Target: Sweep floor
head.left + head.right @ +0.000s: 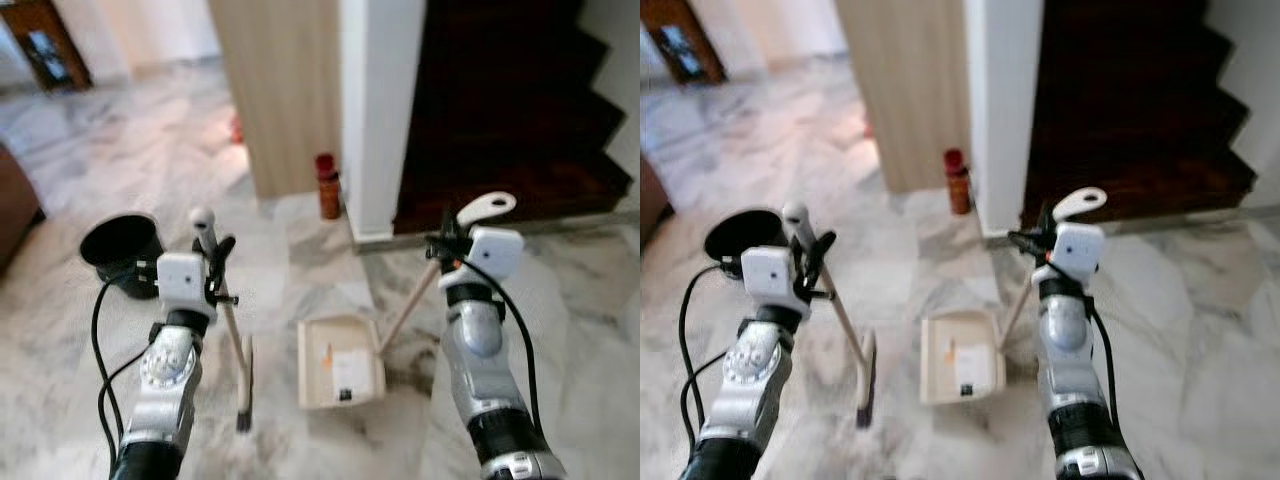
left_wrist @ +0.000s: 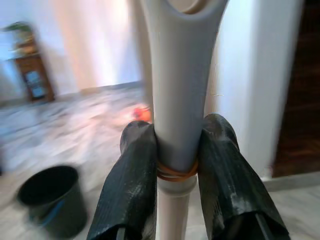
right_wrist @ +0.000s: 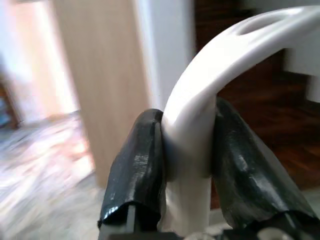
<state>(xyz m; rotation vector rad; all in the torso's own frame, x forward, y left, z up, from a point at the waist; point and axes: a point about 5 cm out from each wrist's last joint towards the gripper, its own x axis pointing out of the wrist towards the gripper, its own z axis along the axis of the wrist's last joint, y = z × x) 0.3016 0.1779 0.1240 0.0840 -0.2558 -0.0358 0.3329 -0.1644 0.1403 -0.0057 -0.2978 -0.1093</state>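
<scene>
Our left gripper [image 2: 177, 155] is closed tight on the pale handle of the broom [image 1: 228, 320], its two black fingers [image 2: 130, 185] pressed against either side of the shaft just above an orange band; from that grip the stick slopes down and to the right to a dark brush head resting on the marble floor [image 1: 130, 150]. Our right gripper [image 3: 187, 165] is likewise clamped shut, on the white curved top of the dustpan handle [image 1: 485, 208], with one finger on each side of it. That handle runs down and to the left to the cream dustpan [image 1: 340, 362], which lies flat on the floor between our two arms, just to the right of the brush head and not touching it as far as we can see. We count one broom and one dustpan. Beyond the left arm stands one black bucket [image 1: 122, 250]. Farther ahead one red-capped bottle [image 1: 328, 186] stands at the foot of a wooden panel [image 1: 280, 90], beside a white pillar [image 1: 380, 100], and dark wooden stairs [image 1: 510, 110] rise to the right.
</scene>
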